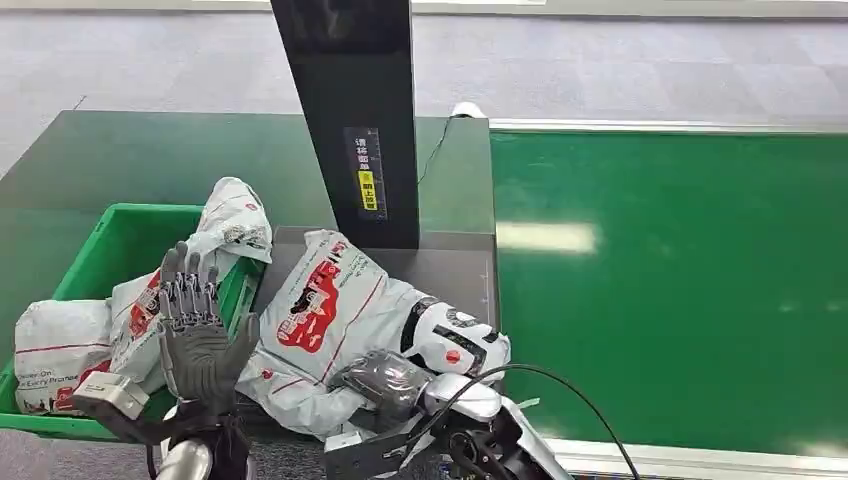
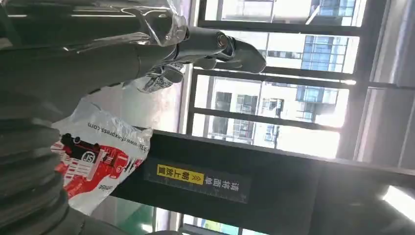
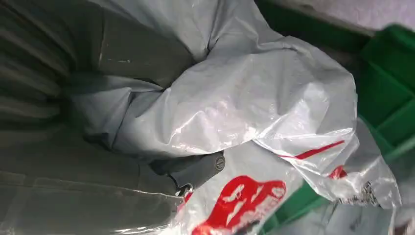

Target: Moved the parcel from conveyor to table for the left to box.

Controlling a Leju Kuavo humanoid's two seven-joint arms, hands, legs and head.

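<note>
Grey parcel (image 1: 330, 330) gripped by right robot hand (image 1: 385, 380) on table (image 1: 455, 270).

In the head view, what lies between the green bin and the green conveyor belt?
The grey parcel lies there on the dark table, gripped by the right hand, with the black scanner post standing behind it.

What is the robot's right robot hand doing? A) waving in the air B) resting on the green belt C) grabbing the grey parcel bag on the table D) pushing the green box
C: the right robot hand has its fingers closed into the crumpled grey parcel lying on the table, beside the green box.
</note>
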